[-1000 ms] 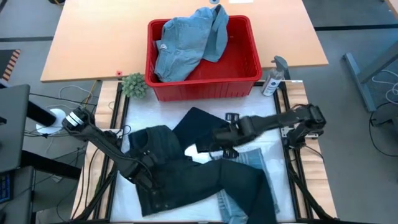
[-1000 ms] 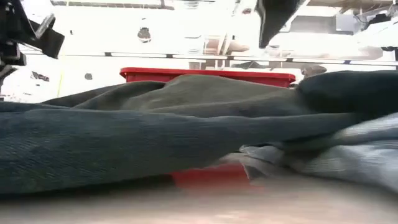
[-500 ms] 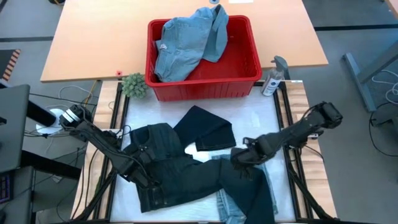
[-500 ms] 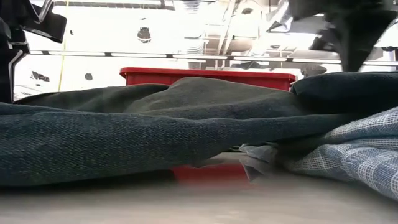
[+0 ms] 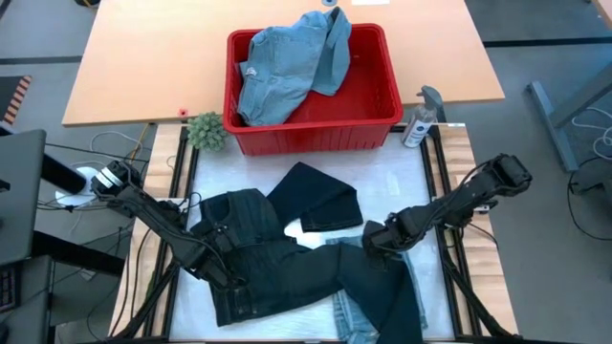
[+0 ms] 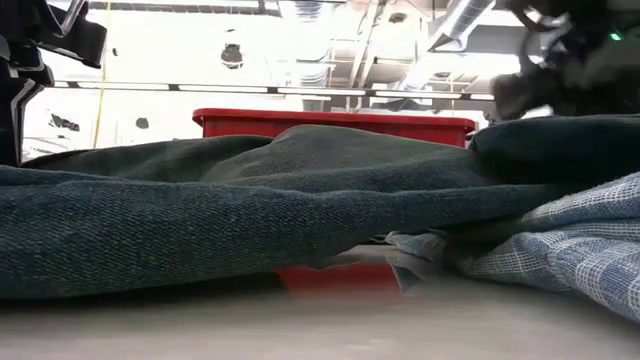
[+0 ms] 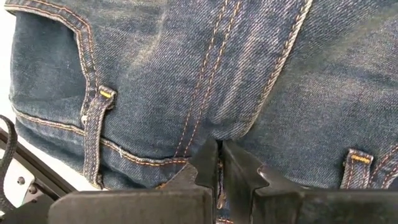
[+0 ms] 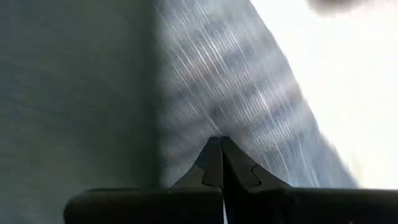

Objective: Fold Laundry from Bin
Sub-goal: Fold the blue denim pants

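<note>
Denim jeans [image 5: 287, 272], heavy and limp, are being pinched at the waistband by the closed left claw [image 7: 219, 163]; the right claw [image 8: 221, 151], also closed, is moving empty-looking above the cloth near their leg.

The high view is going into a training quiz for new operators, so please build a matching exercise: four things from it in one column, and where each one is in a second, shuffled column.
Things:
1. light blue denim garment
2. dark jeans
3. spray bottle
4. small green plant

Places:
A. by the red bin's left front corner
B. lying in the red bin
C. by the bin's right front corner
D. spread on the white work surface between the arms

Pairs: 1-B, 2-D, 3-C, 4-A
</note>
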